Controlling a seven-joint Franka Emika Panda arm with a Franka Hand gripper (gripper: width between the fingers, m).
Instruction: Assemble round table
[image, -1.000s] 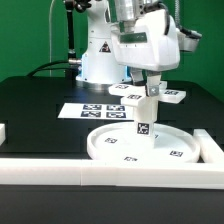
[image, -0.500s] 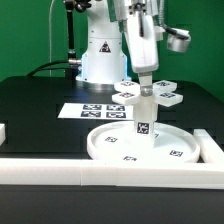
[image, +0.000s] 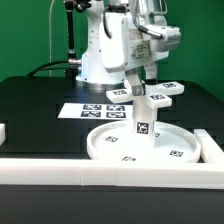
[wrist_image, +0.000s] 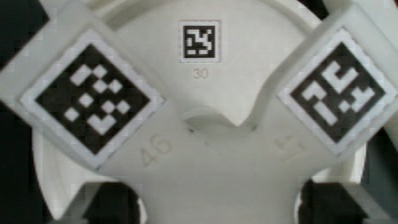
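Gripper: the gripper (image: 139, 88) is closed on the hub of the cross-shaped piece (image: 143, 115).
Leg: upright, its base on the centre of the round disc (image: 150, 147), one tag facing the exterior camera.
Disc: flat on the black bench, beside the front border rail (image: 110, 171).
Cross-shaped piece (image: 160, 93): on top of the leg.
Marker board (image: 92, 111): flat, behind the disc.
Wrist view: the cross-shaped piece (wrist_image: 199, 90) and its tags fill the frame.

The white robot arm reached down from above, its wrist turned so the bulky gripper (image: 137, 82) pointed straight down over the round disc (image: 150, 146). Its fingers were closed around the cross-shaped piece (image: 146, 97), directly above the disc's centre.
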